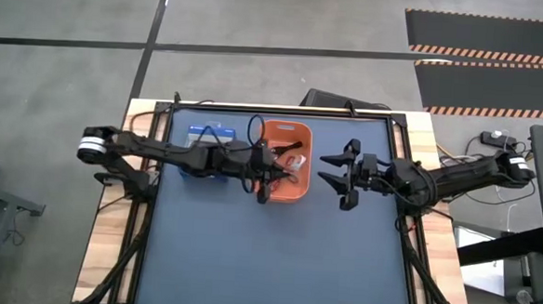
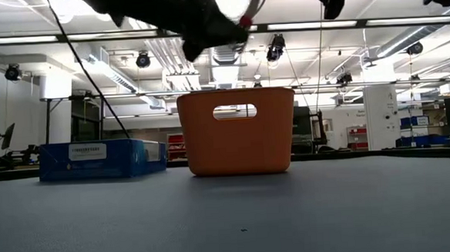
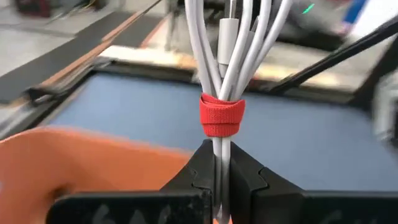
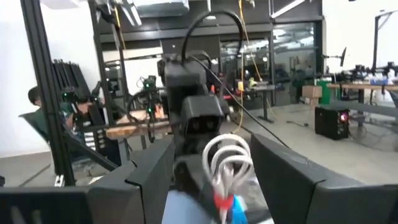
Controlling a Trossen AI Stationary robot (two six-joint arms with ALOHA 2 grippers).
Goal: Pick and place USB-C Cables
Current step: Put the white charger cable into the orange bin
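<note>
The white USB-C cable bundle [image 3: 227, 56] with a red tie [image 3: 221, 115] sits in my left gripper [image 3: 221, 155], which is shut on it. In the high view this gripper [image 1: 268, 175] hangs over the left part of the orange basket [image 1: 286, 125]. The low view shows it [image 2: 212, 22] well above the basket's rim [image 2: 235, 94]. My right gripper [image 1: 338, 180] is part open, in the air just right of the basket, and faces the bundle [image 4: 227, 162]. Small items lie inside the basket [image 1: 294, 158]; I cannot tell which. The red, black and grey cables are not plainly visible. My left gripper pinches the white bundle between its two fingers [image 3: 199, 171] at the gathered strands just behind the red tie [image 3: 221, 140]. The loops [image 3: 230, 37] fan out beyond the fingertips. The bundle is lifted clear, above the orange basket [image 3: 74, 162].
A blue-and-black retail box [image 1: 207, 135] lies left of the basket under the left arm, and shows in the low view [image 2: 99, 159]. The blue mat [image 1: 275, 255] stretches toward the near edge. Wooden table borders and arm cabling run along both sides.
</note>
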